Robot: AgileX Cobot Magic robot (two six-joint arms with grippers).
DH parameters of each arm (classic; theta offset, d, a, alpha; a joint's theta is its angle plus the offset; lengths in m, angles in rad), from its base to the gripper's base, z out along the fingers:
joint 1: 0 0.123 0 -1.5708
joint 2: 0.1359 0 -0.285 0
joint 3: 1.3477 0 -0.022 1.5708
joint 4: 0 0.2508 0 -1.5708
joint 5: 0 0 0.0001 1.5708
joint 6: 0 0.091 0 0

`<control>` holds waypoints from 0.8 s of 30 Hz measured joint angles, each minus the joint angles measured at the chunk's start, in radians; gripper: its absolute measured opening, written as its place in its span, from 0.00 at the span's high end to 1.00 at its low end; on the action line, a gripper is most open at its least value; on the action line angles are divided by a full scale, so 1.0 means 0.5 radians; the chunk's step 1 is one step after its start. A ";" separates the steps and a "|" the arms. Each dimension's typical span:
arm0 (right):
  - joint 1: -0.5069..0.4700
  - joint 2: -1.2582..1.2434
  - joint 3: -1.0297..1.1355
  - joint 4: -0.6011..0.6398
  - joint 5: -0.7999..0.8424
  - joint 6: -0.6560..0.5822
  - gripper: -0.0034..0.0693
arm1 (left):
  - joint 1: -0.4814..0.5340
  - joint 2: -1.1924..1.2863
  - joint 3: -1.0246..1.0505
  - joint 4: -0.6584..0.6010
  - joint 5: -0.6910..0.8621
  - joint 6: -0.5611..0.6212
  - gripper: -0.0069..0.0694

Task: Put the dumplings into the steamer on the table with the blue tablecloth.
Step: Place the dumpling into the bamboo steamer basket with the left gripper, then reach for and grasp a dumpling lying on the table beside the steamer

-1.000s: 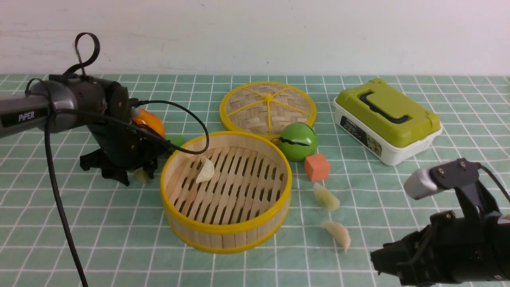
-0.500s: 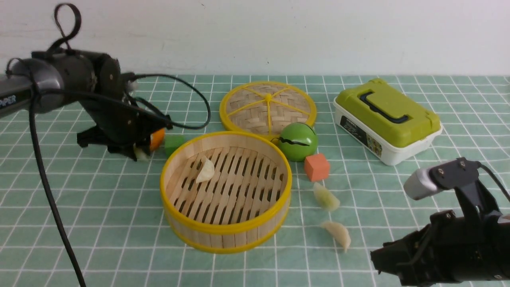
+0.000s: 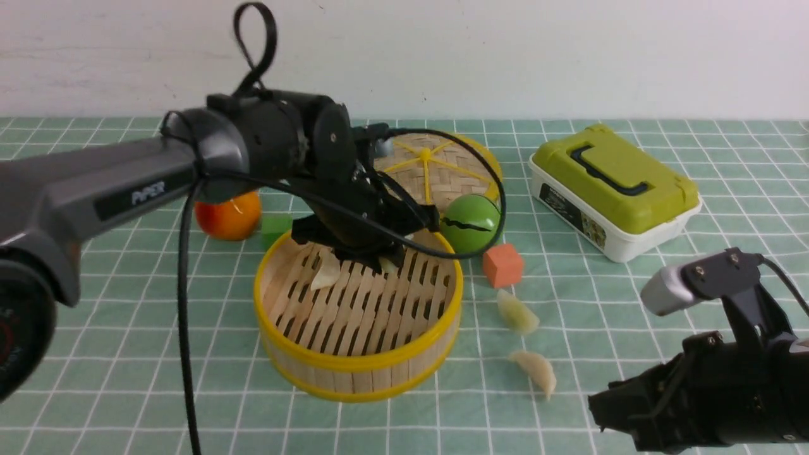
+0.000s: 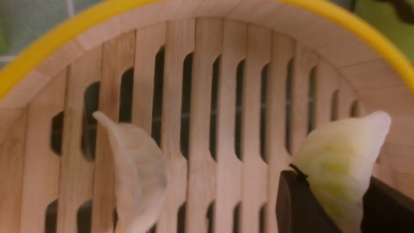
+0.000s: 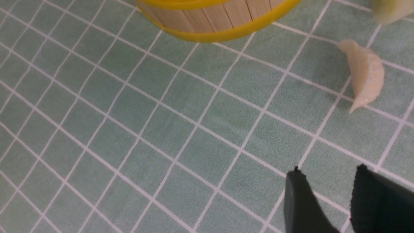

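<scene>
Task about half done, by my reckoning. Steamer (image 3: pixel 354 363) sits centre frame on the cloth (image 3: pixel 126 354) covering the counter. First dumpling (image 3: pixel 327 272) lies on the slats, left of the steamer's middle. Left pincer (image 3: pixel 385 262) hangs over the far side of the steamer, its jaws clamped on the held dumpling (image 4: pixel 343 152), which is above the slats and not yet released. Two remain outside, right of the steamer: the greenish dumpling (image 3: pixel 517 314) and, nearer the lower edge, the cream dumpling (image 3: pixel 536 371), both on the cloth and apart from each other. Right pincer (image 5: pixel 328 171), lower right corner, hovers low with jaws apart and nothing between them; bare cloth separates it from the cream dumpling. Clutter: orange cube (image 3: pixel 502 265) just beyond the greenish dumpling, likely a nuisance to a grasp from behind; green fruit (image 3: pixel 474 221) near the steamer's far right rim; lid (image 3: pixel 442 164) behind it, partly hidden by the left arm; green cube (image 3: pixel 275 226) and orange fruit (image 3: pixel 229 218) centre left; lunch box (image 3: pixel 613 189) upper right, well clear. The left arm's cable loops over the steamer's far rim.
</scene>
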 joint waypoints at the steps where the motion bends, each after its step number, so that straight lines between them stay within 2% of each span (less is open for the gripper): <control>1: 0.000 0.000 0.000 0.000 0.000 0.000 0.62 | 0.000 0.006 0.000 0.004 0.000 -0.004 0.67; 6: 0.000 0.000 0.000 0.000 0.000 -0.002 0.62 | 0.006 0.061 0.000 0.076 -0.037 -0.099 0.65; 10: 0.000 0.000 0.000 0.000 0.000 -0.004 0.62 | 0.006 0.061 0.000 0.073 -0.035 -0.117 0.54; 11: 0.000 0.000 0.000 0.000 0.000 -0.006 0.62 | 0.006 0.061 0.000 0.072 -0.030 -0.117 0.46; 13: 0.000 0.000 0.000 0.002 0.002 -0.006 0.62 | 0.006 0.061 -0.024 0.072 0.025 -0.119 0.39; 16: 0.000 0.000 0.000 0.002 0.048 -0.006 0.62 | 0.006 0.052 -0.124 0.076 0.185 -0.119 0.34; 19: 0.000 0.030 -0.022 -0.014 0.153 -0.006 0.62 | 0.006 -0.022 -0.261 0.130 0.395 -0.074 0.36; 22: 0.000 0.104 -0.096 -0.059 0.289 0.008 0.62 | 0.006 -0.153 -0.353 0.176 0.571 0.040 0.43; 24: 0.000 0.223 -0.230 -0.116 0.417 0.066 0.62 | 0.006 -0.349 -0.402 0.196 0.697 0.197 0.56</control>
